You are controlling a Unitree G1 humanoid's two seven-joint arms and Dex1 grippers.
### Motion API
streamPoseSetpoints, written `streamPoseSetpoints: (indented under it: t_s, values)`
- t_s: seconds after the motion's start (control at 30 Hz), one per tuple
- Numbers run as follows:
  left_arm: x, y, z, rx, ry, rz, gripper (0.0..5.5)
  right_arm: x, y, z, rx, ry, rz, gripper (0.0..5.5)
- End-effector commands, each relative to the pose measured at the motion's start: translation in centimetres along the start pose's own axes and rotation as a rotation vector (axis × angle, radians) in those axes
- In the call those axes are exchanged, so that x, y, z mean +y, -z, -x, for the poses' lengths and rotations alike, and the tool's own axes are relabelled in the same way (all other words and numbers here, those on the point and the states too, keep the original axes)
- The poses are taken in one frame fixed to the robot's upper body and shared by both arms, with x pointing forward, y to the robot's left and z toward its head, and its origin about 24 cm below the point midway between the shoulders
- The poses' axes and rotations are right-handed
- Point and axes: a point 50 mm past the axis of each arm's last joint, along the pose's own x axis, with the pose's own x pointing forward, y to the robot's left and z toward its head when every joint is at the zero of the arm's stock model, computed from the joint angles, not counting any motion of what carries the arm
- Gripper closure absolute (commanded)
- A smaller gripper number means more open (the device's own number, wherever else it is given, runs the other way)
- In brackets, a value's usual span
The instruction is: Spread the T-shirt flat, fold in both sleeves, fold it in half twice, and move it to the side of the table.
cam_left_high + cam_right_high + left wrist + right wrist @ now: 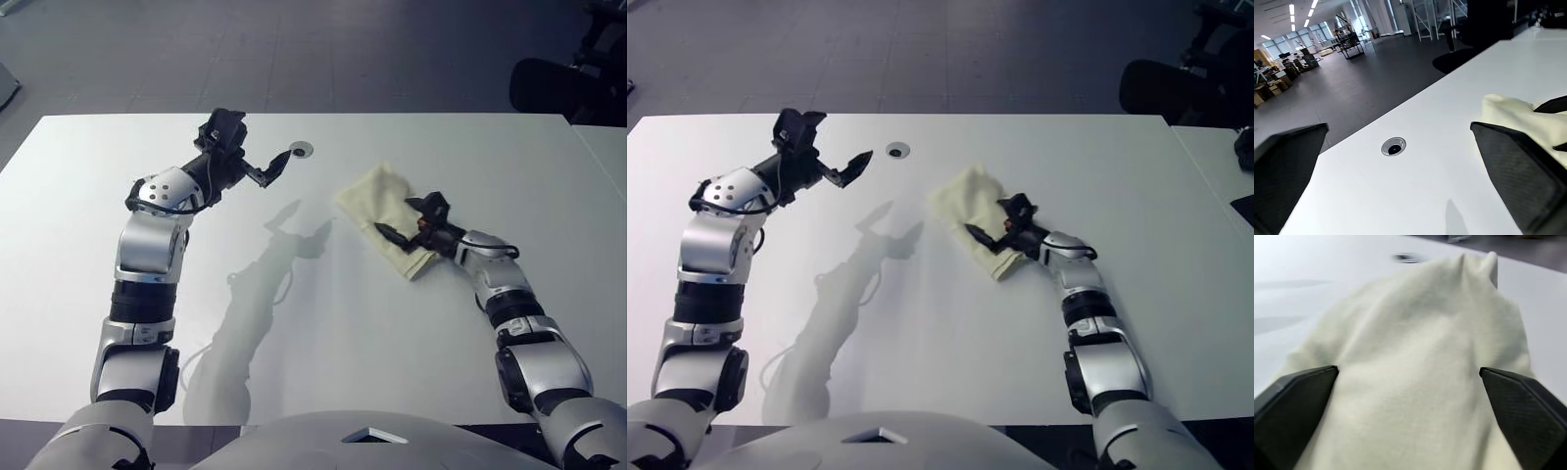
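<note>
1. T-shirt (382, 201): pale cream, folded into a small, fairly flat packet on the desk (98, 176), right of centre, away from the edges.
2. Handling (judged): light, soft, limp knit w/ no stiffness. Layers will prob. slip & sag if pinched at one pt. Best hold is thru all layers at the thick near edge, or slide the packet flat along the desk.
3. right gripper (395, 215): low over the packet's near part, jaws spread w/ cloth betw. them, not pinching. Can't tell if it touches the cloth.
4. left gripper (277, 166): raised above the desk, well apart from the shirt, jaws spread wide, holding nothing.
5. Around: round cable hole (303, 149) in the desk's far part, betw. left gripper & shirt. It's flush, so a snag is likely only if cloth is dragged across it. Dark chair (558, 88) stands off the desk beyond the far-right corner.
6. In the way (judged): only the right arm itself lies betw. shirt & near-right edge.
</note>
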Motion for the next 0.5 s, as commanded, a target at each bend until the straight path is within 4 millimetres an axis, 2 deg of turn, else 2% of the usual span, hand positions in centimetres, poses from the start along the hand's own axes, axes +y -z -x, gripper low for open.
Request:
streamPoseSetpoints:
  t_s: [0.03,0.1,0.17,0.27,0.4,0.5]
  values:
    - [-1.2,1.1,2.4,0.021,-0.230,0.219,0.10,3.6,19.7,14.0,0.813,0.547,-0.387,0.12]
    - [-1.4,1.3,2.5,0.032,-0.269,0.248,0.10,3.5,19.0,13.1,0.760,0.579,-0.407,0.12]
    - [-1.5,1.4,2.6,0.043,-0.288,0.250,0.10,2.8,18.3,13.1,0.734,0.617,-0.396,0.12]
    - [-1.5,1.3,2.9,0.049,-0.302,0.252,0.10,2.1,18.7,15.3,0.774,0.615,-0.358,0.12]
    - [-1.7,1.7,3.7,0.066,-0.324,0.255,0.10,1.5,19.5,19.9,0.853,0.615,-0.331,0.12]
    - [-2.0,2.1,4.2,0.081,-0.342,0.267,0.10,0.4,18.8,21.2,0.861,0.606,-0.301,0.12]
